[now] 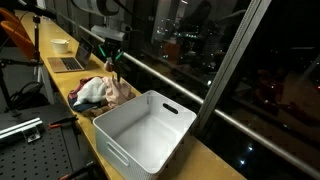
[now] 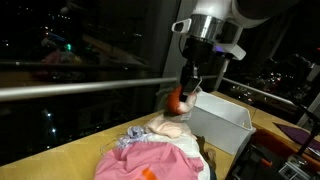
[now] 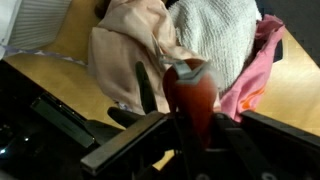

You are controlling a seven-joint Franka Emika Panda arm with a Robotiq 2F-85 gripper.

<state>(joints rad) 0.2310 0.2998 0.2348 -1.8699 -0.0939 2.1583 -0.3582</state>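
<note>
- Closest to the wrist camera, the claw (image 3: 172, 88) was clamped on a red cloth (image 3: 192, 105). The bunched fabric filled the gap between the dark fingers (image 3: 144, 85).
- At 10 o'clock from the claw in the wrist view, a corner of the white bin (image 3: 22, 25) showed beside the wooden worktop (image 3: 45, 75).
- At 11 o'clock lay a crumpled beige cloth (image 3: 130, 45), touching its neighbour on the right.
- At 1 o'clock, just beyond the red cloth, sat a white knitted cloth (image 3: 215, 35).
- At 2 o'clock a pink cloth (image 3: 255, 75) pressed against the knitted one.
- In both exterior views the claw (image 1: 113, 68) (image 2: 189, 88) pointed down over this heap, with the red cloth (image 2: 177, 101) hanging from it. Whether its lower end touched the heap could not be told.
- In an exterior view the bin (image 1: 120, 150) stood at 4 o'clock from the heap, just beside it. In the opposite view it (image 2: 215, 132) stood at 3 o'clock.
- At 10 o'clock from the heap, well apart along the worktop, a laptop (image 1: 68, 63) lay open.
</note>
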